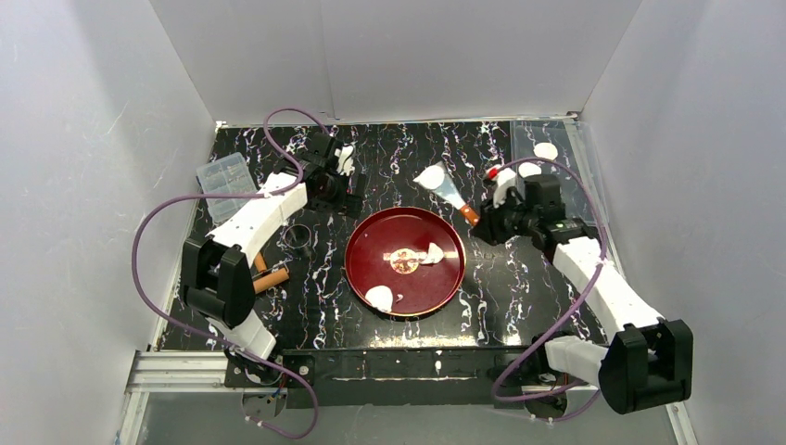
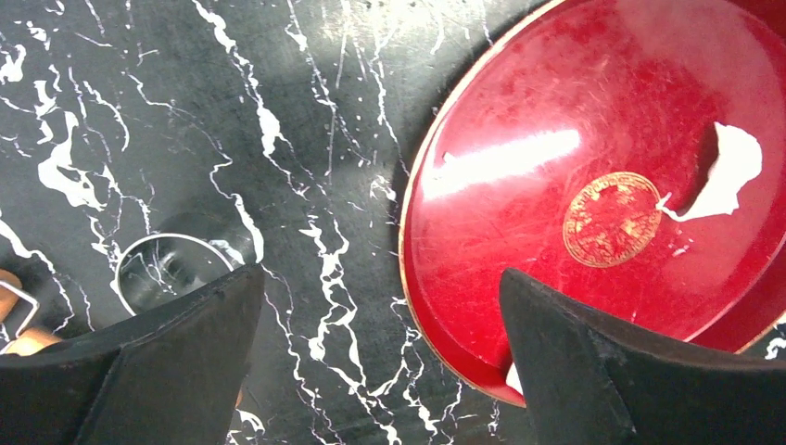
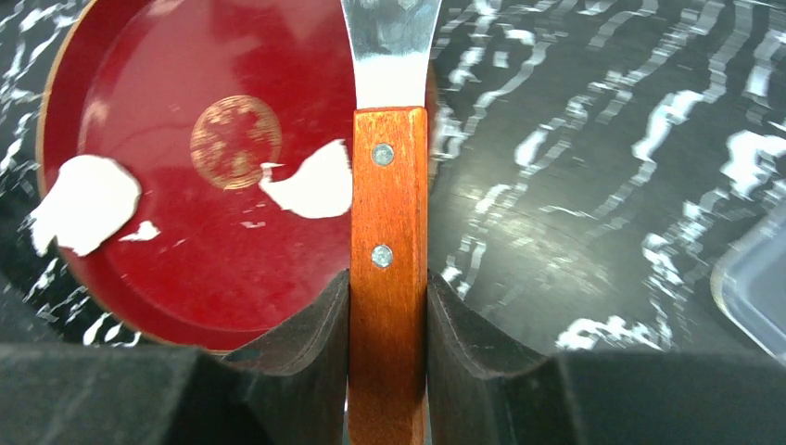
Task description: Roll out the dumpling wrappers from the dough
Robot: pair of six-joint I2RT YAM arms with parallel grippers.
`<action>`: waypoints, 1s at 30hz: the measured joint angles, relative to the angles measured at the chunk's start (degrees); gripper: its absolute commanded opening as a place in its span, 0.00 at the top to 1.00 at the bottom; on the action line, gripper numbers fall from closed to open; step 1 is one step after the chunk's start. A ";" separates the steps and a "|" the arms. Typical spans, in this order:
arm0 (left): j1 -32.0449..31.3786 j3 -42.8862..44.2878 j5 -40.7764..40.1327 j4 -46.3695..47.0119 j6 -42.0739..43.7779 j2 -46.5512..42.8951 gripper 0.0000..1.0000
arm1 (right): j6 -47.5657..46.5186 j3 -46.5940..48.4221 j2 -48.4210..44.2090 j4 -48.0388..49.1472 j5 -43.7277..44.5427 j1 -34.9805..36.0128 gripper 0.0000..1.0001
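Observation:
Two ragged pieces of dough (image 1: 433, 252) (image 1: 379, 297) lie on the round red tray (image 1: 366, 243); in the right wrist view the dough (image 3: 88, 202) (image 3: 313, 185) has torn edges. Two round white dumpling wrappers (image 1: 546, 150) (image 1: 529, 170) rest at the back right. My right gripper (image 1: 482, 221) (image 3: 387, 297) is shut on the wooden handle of a spatula (image 3: 387, 232), whose metal blade (image 1: 447, 192) carries a round white wrapper at its tip. My left gripper (image 1: 348, 197) (image 2: 380, 315) hangs open over the table beside the tray's left rim (image 2: 422, 195), holding nothing.
A small metal ring (image 1: 301, 236) (image 2: 176, 269) sits left of the tray. A brown rolling pin (image 1: 269, 278) lies near the left arm's base. A clear plastic box (image 1: 227, 181) (image 3: 755, 278) stands at the back left. White walls close in three sides.

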 measured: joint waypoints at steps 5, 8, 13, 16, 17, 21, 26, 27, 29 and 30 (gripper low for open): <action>0.17 -0.68 2.40 -0.26 0.92 -1.60 0.02 | 0.52 0.00 -0.63 0.79 -0.07 -10.03 0.99; 0.48 -0.68 3.30 -0.28 1.64 -1.99 0.02 | 1.29 0.11 -0.24 1.66 0.09 -15.13 0.99; 1.33 -0.79 3.50 -0.28 2.95 -2.03 0.02 | 2.97 2.38 4.61 4.39 0.46 -23.15 0.99; 1.99 -1.11 3.72 -0.83 3.58 -2.25 0.02 | 4.24 3.61 7.52 6.93 0.44 -27.28 0.99; 2.21 -1.11 3.78 -1.11 3.85 -2.27 0.02 | 4.37 4.11 8.37 7.63 0.46 -28.33 0.99; 3.13 -1.09 4.28 -1.77 4.74 -2.27 0.02 | 4.74 7.15 12.46 10.03 1.07 -32.33 0.99; 3.91 -1.09 4.83 -2.73 5.51 -2.23 0.02 | 4.74 10.23 17.46 12.59 2.69 -37.70 0.99; 4.07 -1.09 4.90 -2.84 5.53 -2.19 0.02 | 4.61 10.69 18.36 12.87 3.15 -38.56 0.99; 4.37 -1.05 5.05 -2.93 5.60 -1.92 0.02 | 4.09 11.56 20.17 13.05 4.28 -40.37 0.99; 4.48 -0.98 5.14 -2.93 5.66 -1.60 0.02 | 3.87 11.78 20.79 13.07 4.83 -40.96 0.99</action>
